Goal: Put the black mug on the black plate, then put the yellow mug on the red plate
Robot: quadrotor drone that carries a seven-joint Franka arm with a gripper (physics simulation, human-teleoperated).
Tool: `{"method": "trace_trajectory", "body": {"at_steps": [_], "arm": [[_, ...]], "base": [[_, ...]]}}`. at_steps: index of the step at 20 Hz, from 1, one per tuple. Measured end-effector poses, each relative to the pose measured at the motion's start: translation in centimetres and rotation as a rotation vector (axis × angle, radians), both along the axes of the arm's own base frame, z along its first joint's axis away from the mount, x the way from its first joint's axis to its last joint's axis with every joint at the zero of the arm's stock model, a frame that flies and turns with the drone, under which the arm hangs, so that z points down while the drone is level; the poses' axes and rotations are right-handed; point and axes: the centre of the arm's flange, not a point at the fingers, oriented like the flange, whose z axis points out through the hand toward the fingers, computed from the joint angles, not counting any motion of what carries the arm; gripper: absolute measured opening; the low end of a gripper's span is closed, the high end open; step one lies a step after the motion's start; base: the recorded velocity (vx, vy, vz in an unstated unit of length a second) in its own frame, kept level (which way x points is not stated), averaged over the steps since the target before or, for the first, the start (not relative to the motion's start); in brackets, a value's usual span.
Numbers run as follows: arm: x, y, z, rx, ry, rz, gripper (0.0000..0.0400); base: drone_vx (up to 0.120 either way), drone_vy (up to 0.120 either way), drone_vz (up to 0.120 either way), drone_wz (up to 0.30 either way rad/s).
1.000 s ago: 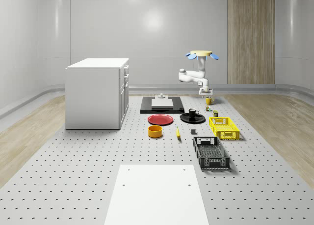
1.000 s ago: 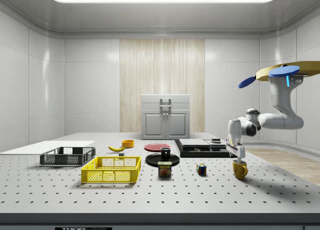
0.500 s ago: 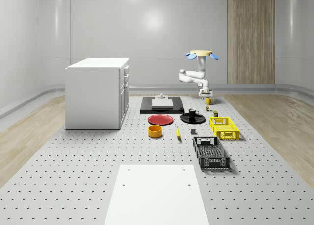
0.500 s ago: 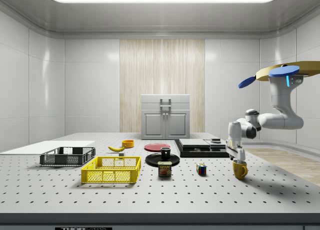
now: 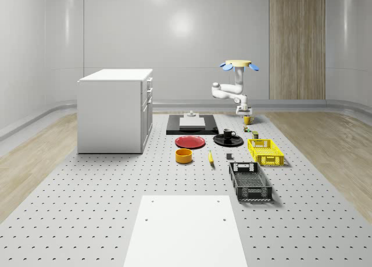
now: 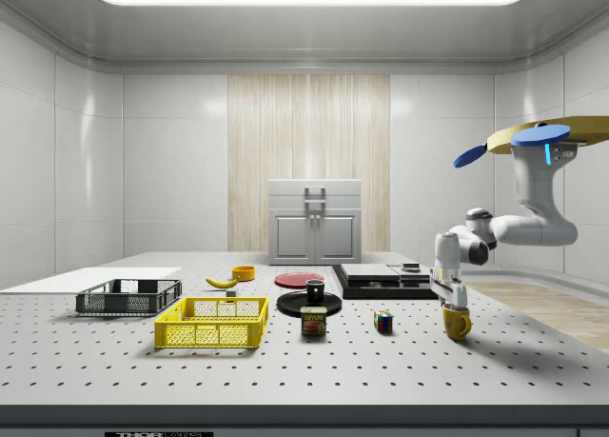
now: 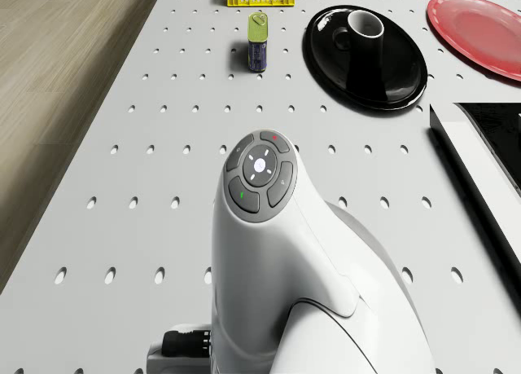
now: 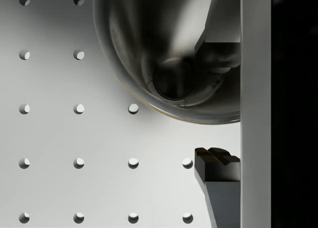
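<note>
The claw (image 6: 454, 297) is seen at the rim of the yellow mug (image 6: 457, 322), near the worktop's (image 6: 285, 361) far-right corner as the whole-scene view has it. In the wrist view one finger (image 8: 218, 39) is set inside the mug's bowl and the other (image 8: 218, 178) outside its wall, apart, the wall between them; whether it is gripped cannot be told. The drone (image 5: 238, 64) hovers above. The drone view shows the black mug (image 7: 364, 28) on the black plate (image 7: 366, 60), the red plate (image 7: 480, 32) beside, and bare perforated worktop between. Wood floor borders the worktop.
</note>
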Motion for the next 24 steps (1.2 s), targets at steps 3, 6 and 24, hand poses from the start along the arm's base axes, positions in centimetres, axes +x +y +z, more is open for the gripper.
{"method": "trace_trajectory", "body": {"at_steps": [3,6,24], "arm": [[0.0,0.0,0.0,0.0,0.0,0.0,0.0146],[0.0,0.0,0.0,0.0,0.0,0.0,0.0127],[0.0,0.0,-3.4,0.0,0.0,0.0,0.011]], "base": [[0.0,0.0,0.0,0.0],[0.0,0.0,0.0,0.0],[0.002,0.0,0.051,0.0]]}}
